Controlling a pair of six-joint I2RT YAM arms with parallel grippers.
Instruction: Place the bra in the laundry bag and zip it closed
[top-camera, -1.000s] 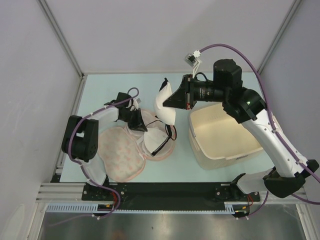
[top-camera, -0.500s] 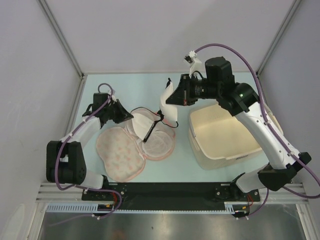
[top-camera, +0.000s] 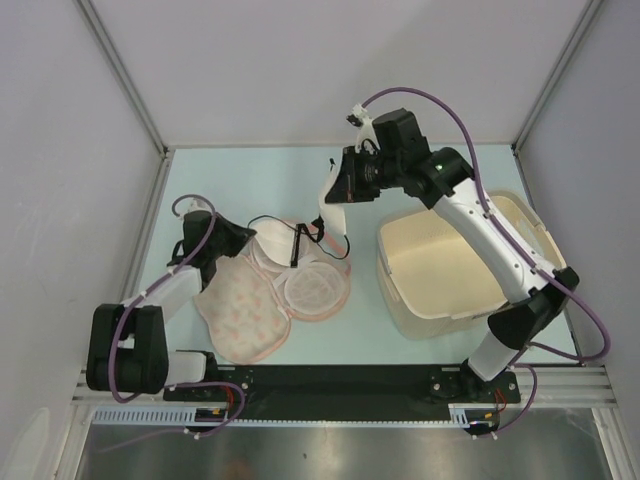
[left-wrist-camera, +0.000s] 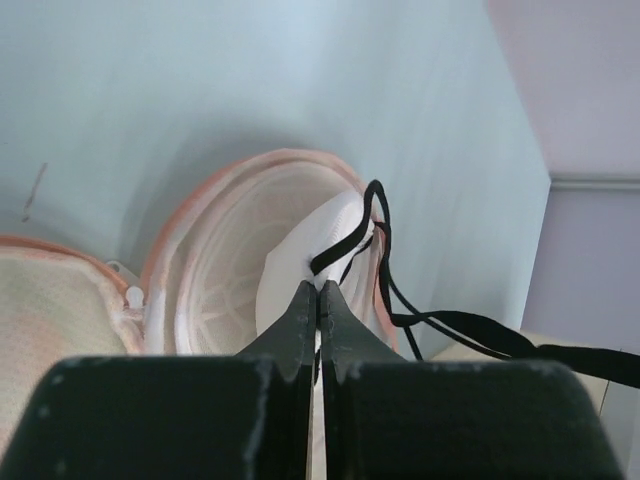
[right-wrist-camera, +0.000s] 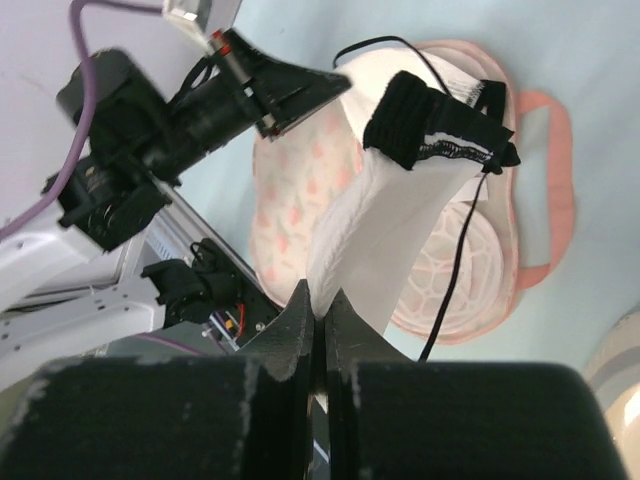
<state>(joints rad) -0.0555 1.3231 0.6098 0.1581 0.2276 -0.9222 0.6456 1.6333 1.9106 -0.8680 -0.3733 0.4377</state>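
Observation:
The laundry bag lies unzipped and spread flat, patterned half near me, mesh-lined half to its right. The bra is stretched above it between both grippers. My left gripper is shut on the edge of one white cup, low over the bag's far-left lobe. The right gripper is shut on the other cup and holds it raised, so it hangs over the bag. Black straps trail between the cups.
A cream plastic basket stands on the right of the pale table, under the right arm. Grey walls close in the back and sides. The left arm reaches in from the bag's left side.
My left gripper has closed on the bra cup and drawn back to the left, spreading the bra over the bag. The right arm has swung toward the back with its cup still raised.

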